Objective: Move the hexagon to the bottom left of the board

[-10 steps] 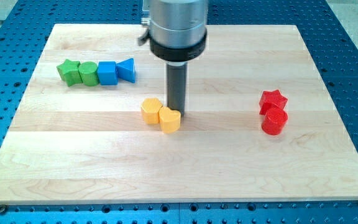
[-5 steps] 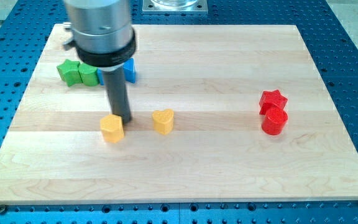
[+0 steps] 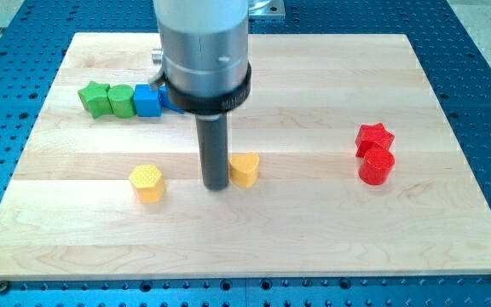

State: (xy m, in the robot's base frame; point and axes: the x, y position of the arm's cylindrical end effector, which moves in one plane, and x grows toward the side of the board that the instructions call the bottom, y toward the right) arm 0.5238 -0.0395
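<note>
Tool tip (image 3: 216, 186) seen shifted rightward since half second ago, now touching yellow heart (image 3: 245, 169) on its right. Nothing held; plain rod. Yellow hexagon (image 3: 147, 182) left apart on tool's left, mid-worktop (image 3: 314, 239). Bottom-left corner not yet reached; push judged interrupted.

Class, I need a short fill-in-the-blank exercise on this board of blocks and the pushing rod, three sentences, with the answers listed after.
1. My tip stands between the yellow hexagon and the yellow ____ block.
2. The red star touches the red ____ just below it.
3. At the view's far left of the top row is the ____ star, on the wooden board.

Answers: heart; cylinder; green
</note>
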